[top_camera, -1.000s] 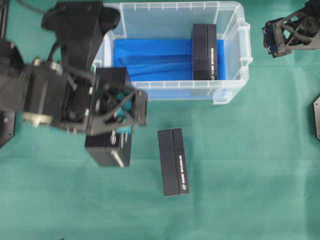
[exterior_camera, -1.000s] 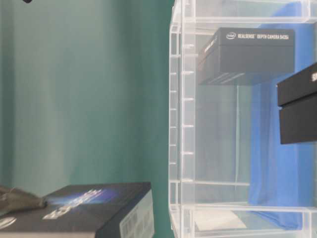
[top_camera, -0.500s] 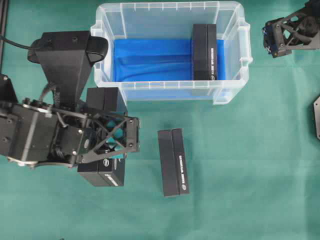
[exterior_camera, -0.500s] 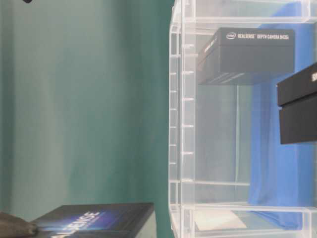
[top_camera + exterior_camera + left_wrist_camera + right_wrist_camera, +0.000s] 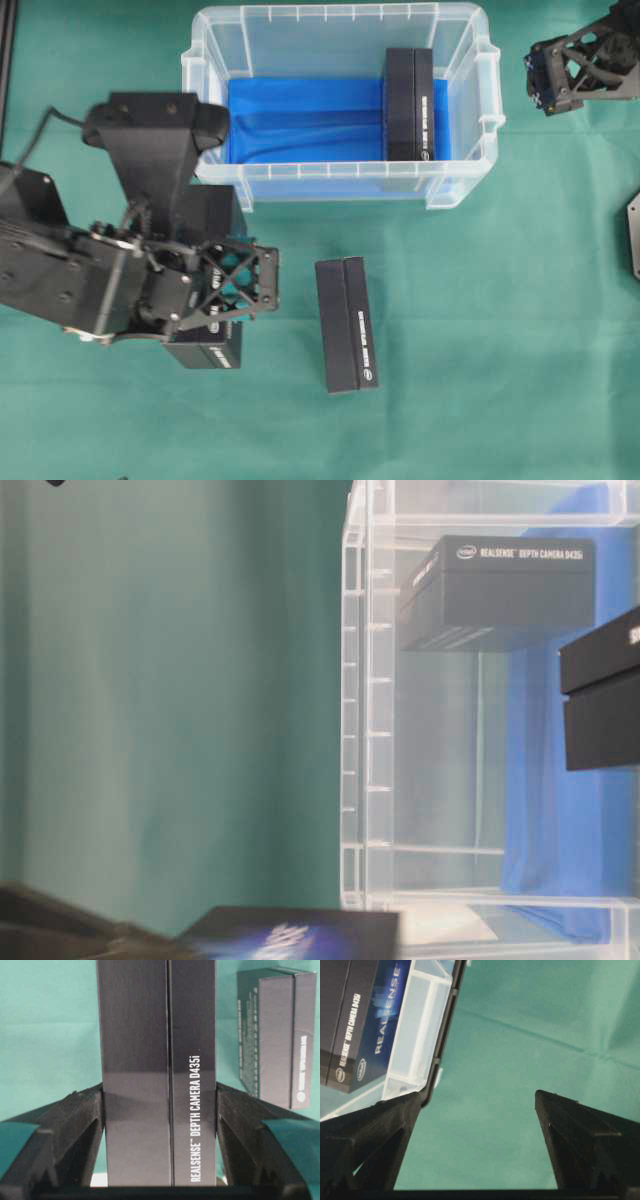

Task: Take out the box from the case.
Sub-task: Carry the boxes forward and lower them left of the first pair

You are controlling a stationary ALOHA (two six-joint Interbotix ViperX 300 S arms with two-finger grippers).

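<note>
Lower left, overhead view: left gripper [image 5: 215,315] clamped on a black box [image 5: 205,352], one pad on each long flank; held clear of the case, presumably on the way to a resting place on the cloth.
Left wrist view, foreground: held box [image 5: 157,1072] fills the space between both pads [image 5: 85,1120], printed "REALSENSE DEPTH CAMERA D435i" along one edge; grip taken across the narrow width, likely because that span fits the jaws.
Lower centre, overhead view: second black box [image 5: 347,324] standing on edge on the green cloth [image 5: 480,350], beside the held one but apart from it; seen again at upper right of the left wrist view [image 5: 275,1035]; judged already removed.
Bottom edge, table-level view: held box [image 5: 290,935] blurred, low against the cloth; contact with the cloth cannot be told.
Upper centre, overhead view: case [image 5: 470,190], clear walls, blue liner on the floor; third black box [image 5: 410,104] standing on edge against the right-hand end, still to be taken out.
Table-level view, right half: case wall [image 5: 365,730] with the remaining box [image 5: 500,590] visible through it.
Upper right, overhead view: right gripper [image 5: 545,85] parked beyond the case's right rim, jaws spread wide and empty; rim corner [image 5: 427,1035] just beside one finger in the right wrist view; kept aside, presumably to leave room for the working arm.
</note>
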